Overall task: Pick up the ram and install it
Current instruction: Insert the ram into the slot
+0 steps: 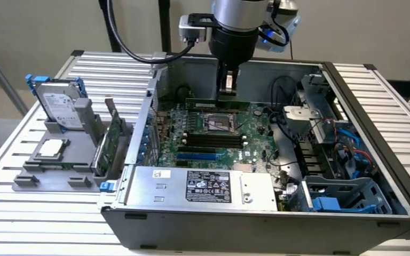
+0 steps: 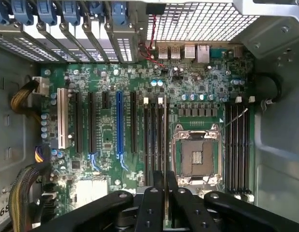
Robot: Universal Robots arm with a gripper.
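Observation:
My gripper (image 1: 226,92) hangs inside the open computer case (image 1: 376,106), over the far part of the green motherboard (image 1: 255,133). It is shut on the ram (image 1: 215,103), a thin green stick held level well above the memory slots beside the empty processor socket (image 1: 218,122). In the wrist view the black fingers (image 2: 152,203) close on the ram's thin edge (image 2: 166,195), roughly in line with the black memory slots (image 2: 154,140) beside the socket (image 2: 197,157). A second bank of black slots (image 2: 236,145) lies on the socket's other side.
On the exterior view's left, a grey holder (image 1: 48,170) carries a hard drive (image 1: 59,106), a green expansion card (image 1: 109,144) and a square silver processor chip (image 1: 53,150). A power supply (image 1: 205,186) fills the case's near side. Cables and drive cages (image 1: 333,154) crowd the right.

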